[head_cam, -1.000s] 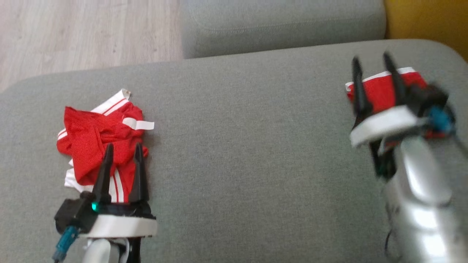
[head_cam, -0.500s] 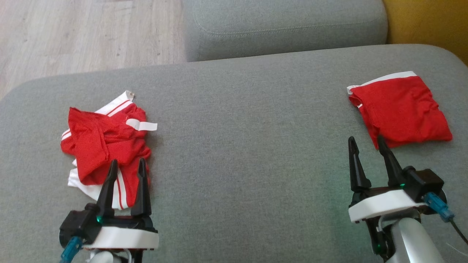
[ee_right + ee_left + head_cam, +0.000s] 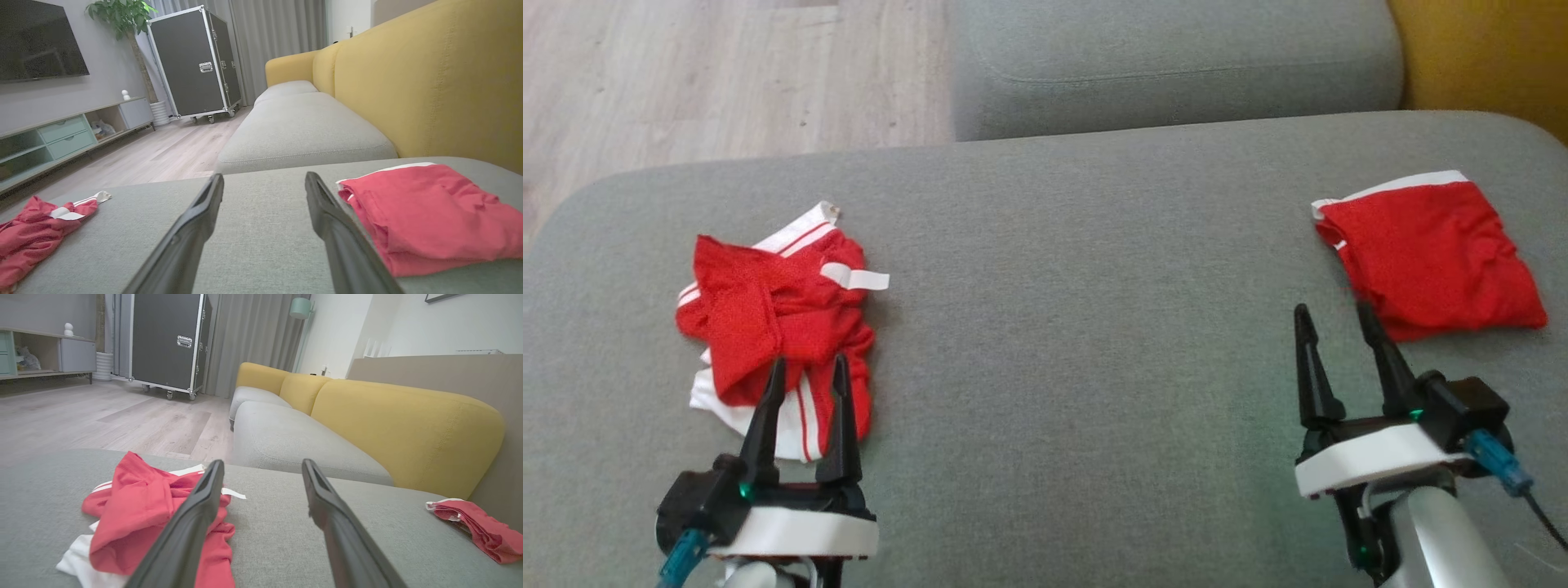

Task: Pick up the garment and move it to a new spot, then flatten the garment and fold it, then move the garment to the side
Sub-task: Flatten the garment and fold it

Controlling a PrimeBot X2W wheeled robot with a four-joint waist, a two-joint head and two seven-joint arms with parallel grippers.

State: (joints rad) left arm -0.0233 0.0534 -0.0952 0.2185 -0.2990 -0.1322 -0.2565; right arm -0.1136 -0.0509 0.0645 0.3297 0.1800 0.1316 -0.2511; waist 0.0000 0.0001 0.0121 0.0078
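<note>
A crumpled red-and-white mesh garment [image 3: 776, 343] lies heaped at the left of the grey fabric sofa seat [image 3: 1078, 327]. The left gripper [image 3: 809, 359] is poised at its near edge, fingers spread and empty, probably to pick it up. A folded red garment [image 3: 1429, 253] sits far right, seemingly set aside. The right gripper [image 3: 1333, 309] hovers beside it, fingers spread, holding nothing.
</note>
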